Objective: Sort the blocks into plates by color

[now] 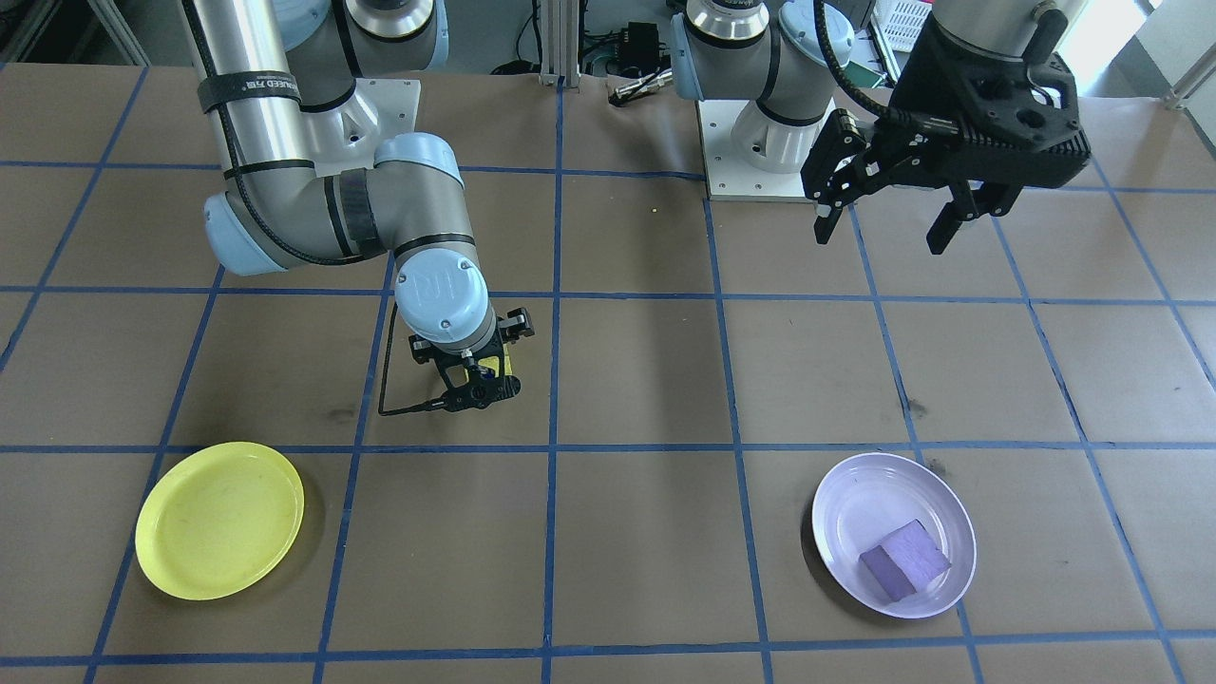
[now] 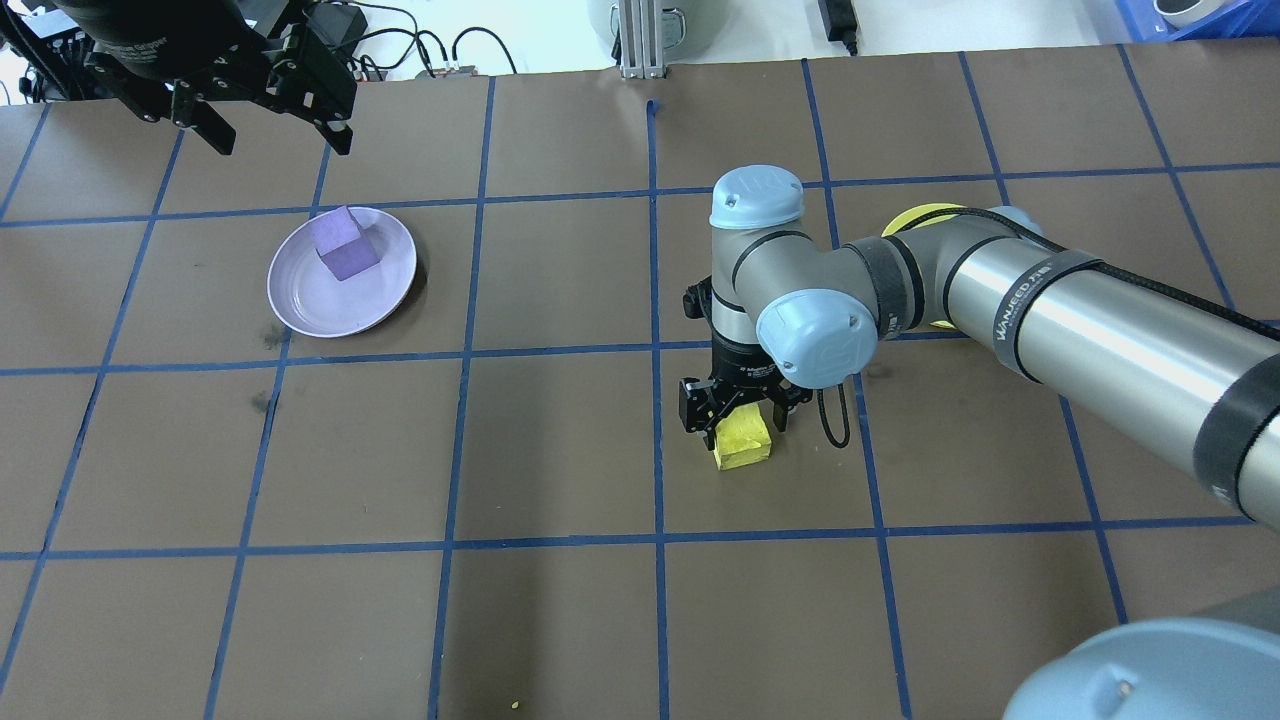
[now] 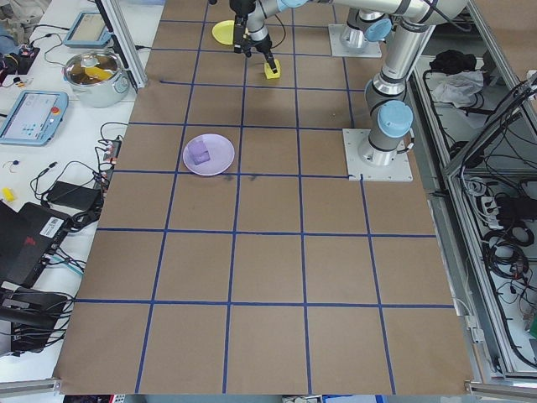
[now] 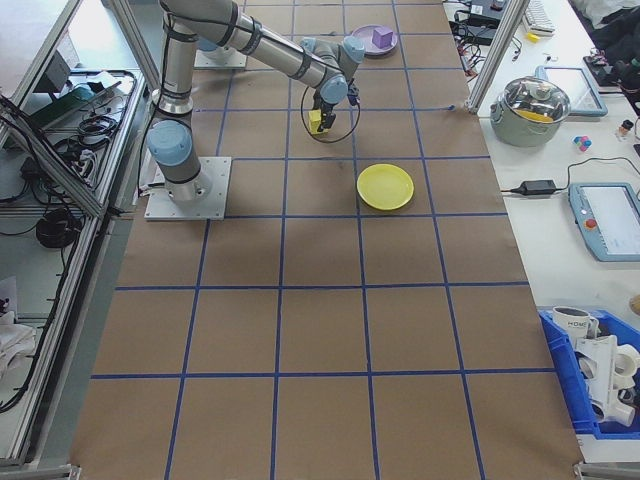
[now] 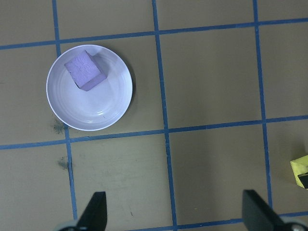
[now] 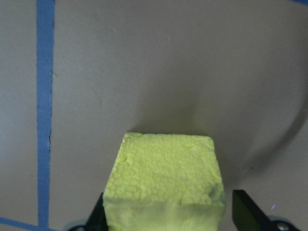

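Note:
The yellow block [image 2: 742,442] sits on the brown table near its middle. My right gripper [image 2: 740,424] is low over it, closing, with a finger on each side. In the right wrist view the yellow block [image 6: 166,178] fills the space between the fingers, with a narrow gap at the right finger [image 6: 248,211]. The purple block [image 2: 345,243] lies in the lavender plate [image 2: 310,310]. My left gripper [image 2: 265,125] hangs open and empty high above the table, near that plate. The yellow plate [image 1: 218,521] is empty; in the overhead view my right arm hides most of it.
Blue tape lines grid the table. A black cable loop [image 1: 394,380] hangs beside my right gripper. Both arm bases [image 1: 769,142] stand at the robot's edge. A pot [image 4: 535,105], tablets and cables lie on benches off the table's far side.

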Motion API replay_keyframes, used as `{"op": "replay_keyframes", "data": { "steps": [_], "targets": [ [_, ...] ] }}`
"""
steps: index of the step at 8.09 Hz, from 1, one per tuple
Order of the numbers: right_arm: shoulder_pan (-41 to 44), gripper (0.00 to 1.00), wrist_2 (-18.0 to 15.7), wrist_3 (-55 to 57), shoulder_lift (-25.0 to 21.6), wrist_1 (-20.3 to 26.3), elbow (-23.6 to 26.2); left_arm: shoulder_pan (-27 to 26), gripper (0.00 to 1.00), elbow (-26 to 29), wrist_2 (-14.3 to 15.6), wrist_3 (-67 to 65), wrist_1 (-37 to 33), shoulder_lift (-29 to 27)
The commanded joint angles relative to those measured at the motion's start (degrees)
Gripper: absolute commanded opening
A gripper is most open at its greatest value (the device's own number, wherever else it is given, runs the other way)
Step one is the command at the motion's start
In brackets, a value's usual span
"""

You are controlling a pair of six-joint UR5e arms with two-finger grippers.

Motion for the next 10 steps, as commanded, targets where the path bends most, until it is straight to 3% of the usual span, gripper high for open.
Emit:
{"op": "replay_keyframes", "data": {
  "steps": [1,2,3,4,7,10],
  "targets": [
    [-0.06,0.00,-0.36,1.94,-0.07,-5.52,-0.14,-0.20,1.00,-0.35,2.87,0.66,1.31,0.95],
    [-0.06,0.00,0.08,4.91,-0.16,-5.52,-0.67,-0.11,1.00,-0.53,2.71,0.67,1.48,0.52],
    [-0.15,0.00,-0.36,4.86,-0.68,-5.52,-1.11,-0.02,1.00,-0.01,-1.12,0.58,1.49,-0.09],
    [-0.59,0.00,-0.79,3.64,-2.08,-5.52,-2.50,-0.02,1.00,-0.61,-2.46,0.67,1.49,0.42],
    [-6.71,0.00,-6.49,1.09,-4.11,-5.34,-9.88,-0.55,1.00,-0.70,-2.48,0.49,1.49,1.66],
    [-18.48,0.00,-11.06,-9.53,-3.76,-7.54,-10.16,-0.46,1.00,0.08,-2.04,-0.04,-3.77,2.45]
  ]
}}
